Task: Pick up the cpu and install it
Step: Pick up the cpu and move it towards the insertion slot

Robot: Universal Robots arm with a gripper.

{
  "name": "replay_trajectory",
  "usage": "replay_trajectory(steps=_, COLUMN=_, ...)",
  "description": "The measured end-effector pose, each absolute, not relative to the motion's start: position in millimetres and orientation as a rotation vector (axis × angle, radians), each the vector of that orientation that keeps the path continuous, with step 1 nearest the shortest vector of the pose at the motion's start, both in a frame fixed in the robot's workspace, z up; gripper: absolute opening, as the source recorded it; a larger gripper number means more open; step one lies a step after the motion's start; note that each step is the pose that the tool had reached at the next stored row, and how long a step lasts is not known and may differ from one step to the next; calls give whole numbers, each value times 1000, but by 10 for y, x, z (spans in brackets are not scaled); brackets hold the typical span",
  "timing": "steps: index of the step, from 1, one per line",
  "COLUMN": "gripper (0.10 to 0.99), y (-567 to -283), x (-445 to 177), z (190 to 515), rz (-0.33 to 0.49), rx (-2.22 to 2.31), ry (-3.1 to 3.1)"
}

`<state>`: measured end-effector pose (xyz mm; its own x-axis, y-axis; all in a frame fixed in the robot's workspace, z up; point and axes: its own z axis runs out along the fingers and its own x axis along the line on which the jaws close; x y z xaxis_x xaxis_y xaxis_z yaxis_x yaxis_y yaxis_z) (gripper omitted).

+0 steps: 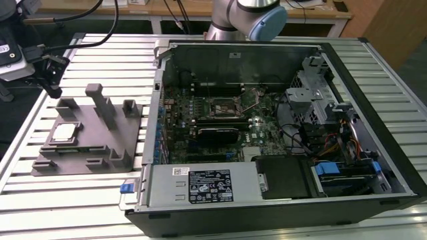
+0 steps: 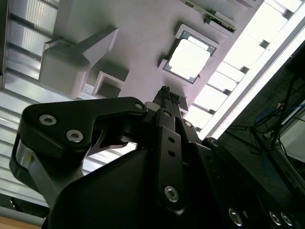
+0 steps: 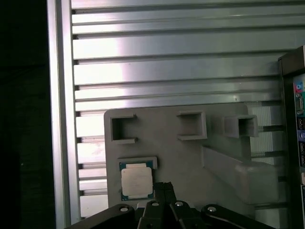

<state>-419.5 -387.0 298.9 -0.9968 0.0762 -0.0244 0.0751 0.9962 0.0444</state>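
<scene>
Hanging over the grey tray (image 1: 80,150), the gripper (image 2: 169,93) has its two fingers (image 2: 167,110) squeezed close together and holds nothing. The cpu (image 3: 137,181) lies flat in its little square nest on the tray, near the finger tips but not touching them. The open computer (image 1: 233,60) sits beside the tray on the metal table (image 1: 40,200)

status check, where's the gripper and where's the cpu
Gripper shut, empty, hovering over the grey tray. Cpu flat in its tray pocket, not gripped. Nothing between gripper and cpu.
</scene>
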Motion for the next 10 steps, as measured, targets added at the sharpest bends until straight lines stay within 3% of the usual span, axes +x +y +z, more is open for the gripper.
replay_trajectory(steps=10, gripper=106, y=-3870, x=-4216, z=2957, rz=68, rx=118, ry=3113)
